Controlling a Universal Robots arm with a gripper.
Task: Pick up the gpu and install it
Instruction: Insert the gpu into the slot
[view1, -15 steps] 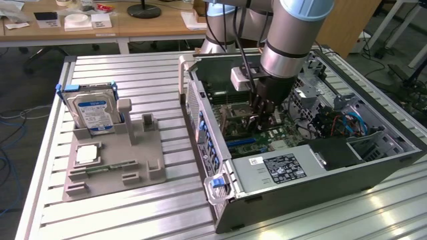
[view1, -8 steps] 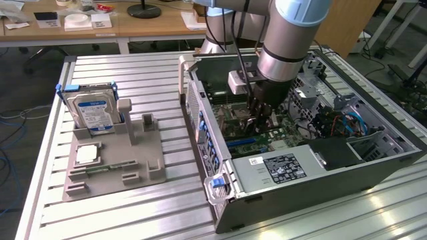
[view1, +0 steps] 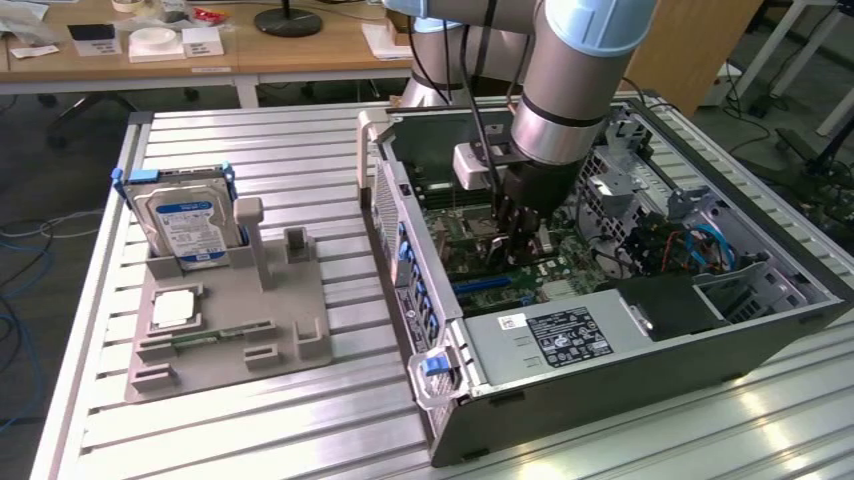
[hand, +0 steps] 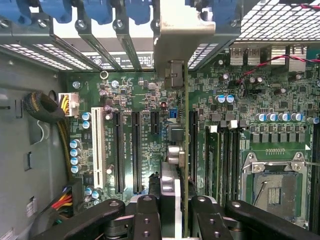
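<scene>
Currently: robot gripper (view1: 521, 238) reaching down into an open computer case (view1: 641, 385), clamped on the graphics card (hand: 175, 150).

Wrist view: the fingers (hand: 147, 215) pinch the card from both sides, so it hangs edge-on – thin side toward the main board (hand: 140, 90), the way it has to meet a slot. Its metal end plate sits up by the case's rear openings w/ blue clips (hand: 100, 10), i.e. where that plate belongs. The card runs parallel to the long black slots (hand: 136, 150), just beside one; whether it's seated can't be told. Exterior view: the case lies on its side on a slatted table (view1: 267, 140), which lets the arm come in from above. Toward the exterior view's left, a grey holder (view1: 227, 350) props a hard drive (view1: 187, 220) upright – well apart from the gripper.
</scene>
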